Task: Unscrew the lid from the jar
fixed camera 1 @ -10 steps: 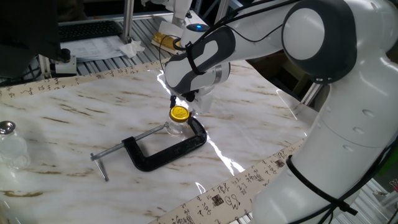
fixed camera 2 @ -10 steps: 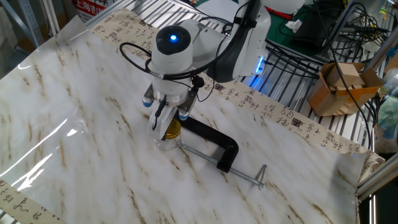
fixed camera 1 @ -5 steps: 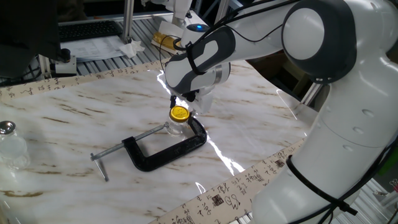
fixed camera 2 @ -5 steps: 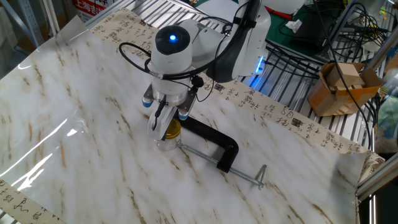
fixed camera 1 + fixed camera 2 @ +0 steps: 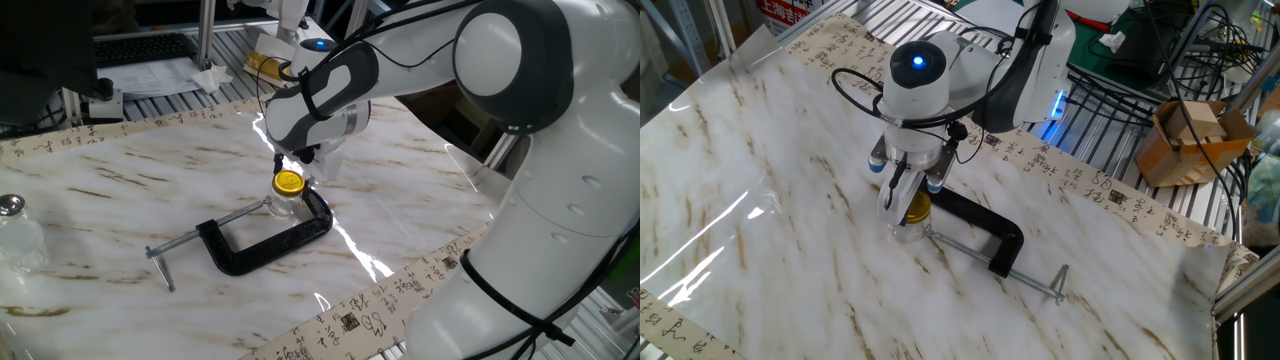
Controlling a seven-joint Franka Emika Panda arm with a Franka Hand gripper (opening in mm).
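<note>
Jar (image 5: 283, 206): small clear glass, upright on the marble-patterned desk (image 5: 120, 200), held in the mouth of a black C-clamp (image 5: 262, 243). Lid (image 5: 288, 182): yellow, seated on the jar. Pincer (image 5: 906, 200): pointing down over the jar, one finger (image 5: 891, 196) beside the lid; whether it grips cannot be told. Glass vessel with silver top (image 5: 15, 232): near the desk's edge, well apart from the clamp.

Even overhead light, both views sharp. White glare streaks on glossy table (image 5: 130, 190); blue LED glows on arm (image 5: 917, 60).
</note>
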